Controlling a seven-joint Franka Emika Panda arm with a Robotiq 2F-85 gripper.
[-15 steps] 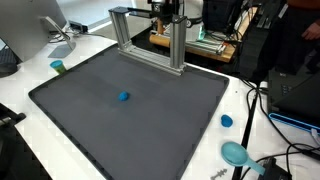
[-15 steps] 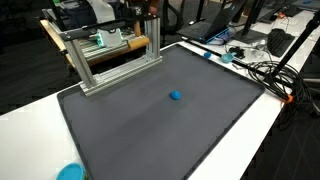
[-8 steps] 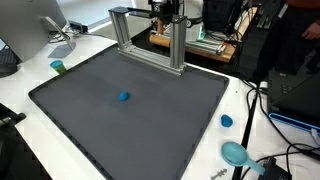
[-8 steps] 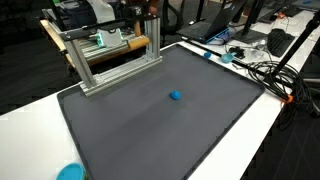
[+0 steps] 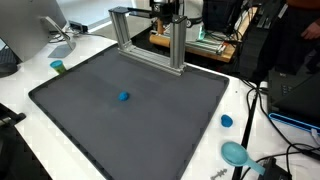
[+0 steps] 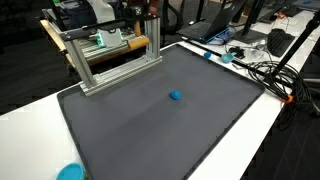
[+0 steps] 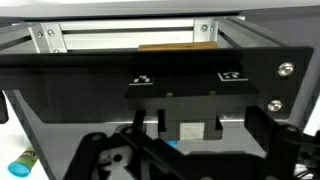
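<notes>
The gripper (image 7: 190, 152) hangs wide open and empty, close behind the metal frame (image 5: 150, 40). The blue ball (image 5: 124, 97) lies mid-mat (image 5: 180, 120), well apart from it.

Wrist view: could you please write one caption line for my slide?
Open gripper in the foreground, aluminium frame across the top, small green and teal cylinder at lower left.

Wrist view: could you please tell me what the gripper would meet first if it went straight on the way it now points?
Probably the black panel with screws right ahead of the open gripper. The aluminium frame shows behind it. Depth is unclear, so this is a guess.
</notes>
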